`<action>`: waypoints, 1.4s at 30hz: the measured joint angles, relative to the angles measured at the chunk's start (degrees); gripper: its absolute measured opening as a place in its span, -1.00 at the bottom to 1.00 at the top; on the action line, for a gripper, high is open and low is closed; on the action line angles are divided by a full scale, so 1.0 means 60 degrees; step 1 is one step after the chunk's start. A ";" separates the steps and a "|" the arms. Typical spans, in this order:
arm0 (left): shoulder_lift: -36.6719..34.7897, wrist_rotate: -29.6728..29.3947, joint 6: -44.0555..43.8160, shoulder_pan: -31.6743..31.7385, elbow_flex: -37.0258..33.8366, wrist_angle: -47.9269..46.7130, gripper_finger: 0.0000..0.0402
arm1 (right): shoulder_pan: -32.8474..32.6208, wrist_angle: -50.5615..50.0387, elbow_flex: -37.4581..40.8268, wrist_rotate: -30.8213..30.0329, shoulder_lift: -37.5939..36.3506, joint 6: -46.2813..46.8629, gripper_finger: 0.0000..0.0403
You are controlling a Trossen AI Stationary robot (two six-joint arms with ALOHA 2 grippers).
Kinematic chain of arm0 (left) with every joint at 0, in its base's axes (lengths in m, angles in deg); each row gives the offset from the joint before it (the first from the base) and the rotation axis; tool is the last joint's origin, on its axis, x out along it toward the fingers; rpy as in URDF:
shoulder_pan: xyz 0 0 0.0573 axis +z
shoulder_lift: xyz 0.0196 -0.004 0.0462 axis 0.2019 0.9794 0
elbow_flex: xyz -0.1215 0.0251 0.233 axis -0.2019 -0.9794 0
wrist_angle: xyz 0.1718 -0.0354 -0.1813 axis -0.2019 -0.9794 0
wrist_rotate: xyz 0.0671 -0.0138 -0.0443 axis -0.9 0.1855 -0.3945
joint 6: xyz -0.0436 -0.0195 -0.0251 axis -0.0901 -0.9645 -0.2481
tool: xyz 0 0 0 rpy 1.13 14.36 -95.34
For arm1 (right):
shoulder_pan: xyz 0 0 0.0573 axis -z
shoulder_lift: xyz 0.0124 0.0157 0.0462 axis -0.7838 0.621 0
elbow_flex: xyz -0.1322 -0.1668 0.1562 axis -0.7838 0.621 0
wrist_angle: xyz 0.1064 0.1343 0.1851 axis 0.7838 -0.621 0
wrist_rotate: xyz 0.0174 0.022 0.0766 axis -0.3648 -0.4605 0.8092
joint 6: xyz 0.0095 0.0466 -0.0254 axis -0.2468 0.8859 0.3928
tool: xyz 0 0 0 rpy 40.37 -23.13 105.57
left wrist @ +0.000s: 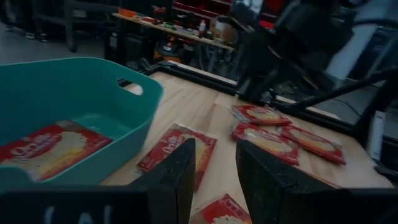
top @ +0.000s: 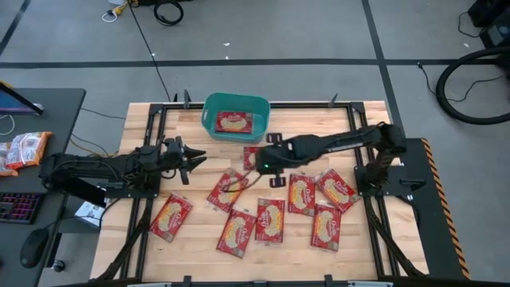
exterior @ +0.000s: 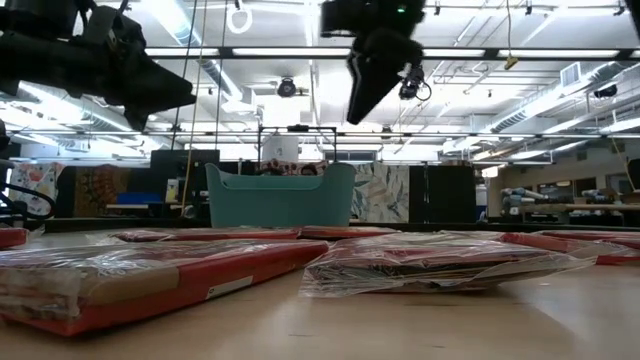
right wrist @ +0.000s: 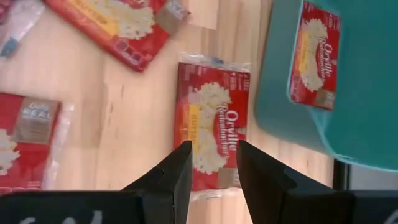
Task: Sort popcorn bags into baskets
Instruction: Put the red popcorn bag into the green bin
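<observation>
The teal basket (top: 236,104) stands at the table's far middle, with one red popcorn bag (top: 233,122) lying flat inside it. Several more popcorn bags lie flat on the wood, among them one (top: 225,189) at the centre and one (top: 170,217) at the near left. My right gripper (right wrist: 213,165) hangs open above a bag (right wrist: 213,121) that lies just in front of the basket (right wrist: 348,93), well clear of it. My left gripper (left wrist: 214,177) stands open and level at the table's left, empty, pointing right across the table.
The black frame rails (top: 151,151) run along the table's sides and far edge. To the left of the table a desk carries orange-white packets (top: 24,150) and a keyboard (top: 20,207). Bare wood (top: 199,239) shows between the bags near the front edge.
</observation>
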 joint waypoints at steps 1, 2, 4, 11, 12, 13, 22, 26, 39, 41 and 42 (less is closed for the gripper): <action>0.0061 -0.0090 0.0000 0.0000 0.0000 0.0050 -0.40 | -0.0092 0.0210 0.0403 -0.0124 -0.0182 0.0074 -0.35; 0.0156 -0.0139 0.0001 0.0000 0.0000 0.0112 -0.40 | -0.0175 0.0409 0.0790 -0.0197 -0.0325 0.0171 -0.35; 0.0414 -0.0227 0.0013 0.0000 0.0000 0.0337 -0.40 | -0.0328 0.0784 0.1525 -0.0370 -0.0576 0.0389 -0.35; 0.1640 -0.0368 0.0192 0.0000 0.0205 0.1227 -0.40 | -0.0426 0.1777 0.3442 -0.0412 -0.0711 0.1159 -0.35; 0.1806 -0.0379 0.0211 0.0000 0.0322 0.1252 -0.40 | -0.0454 0.1915 0.3619 -0.0432 -0.0692 0.1177 -0.35; 0.1977 -0.0384 0.0213 0.0000 0.0437 0.1281 -0.40 | -0.0519 0.2036 0.3784 -0.0500 -0.0644 0.1179 -0.35; 0.2911 -0.0384 0.0571 0.0000 0.0974 0.1163 -0.40 | -0.0970 0.2689 0.4149 -0.1965 -0.0020 0.1247 -0.35; 0.2971 -0.0379 0.0723 -0.0004 0.1055 0.1172 -0.40 | -0.0774 0.2979 0.4266 -0.1833 0.0255 0.1365 -0.35; 0.2908 -0.0383 0.1075 0.0007 0.1064 0.1235 -0.40 | -0.0634 0.4194 0.5336 -0.2177 0.0331 0.1561 -0.05; 0.2908 -0.0384 0.1075 0.0007 0.1064 0.1269 -0.40 | -0.0630 0.4408 0.5396 -0.2316 0.0331 0.1362 -0.03; 0.2908 -0.0384 0.1078 0.0007 0.1064 0.1280 -0.40 | -0.0626 0.4465 0.5407 -0.2371 0.0334 0.1272 -0.03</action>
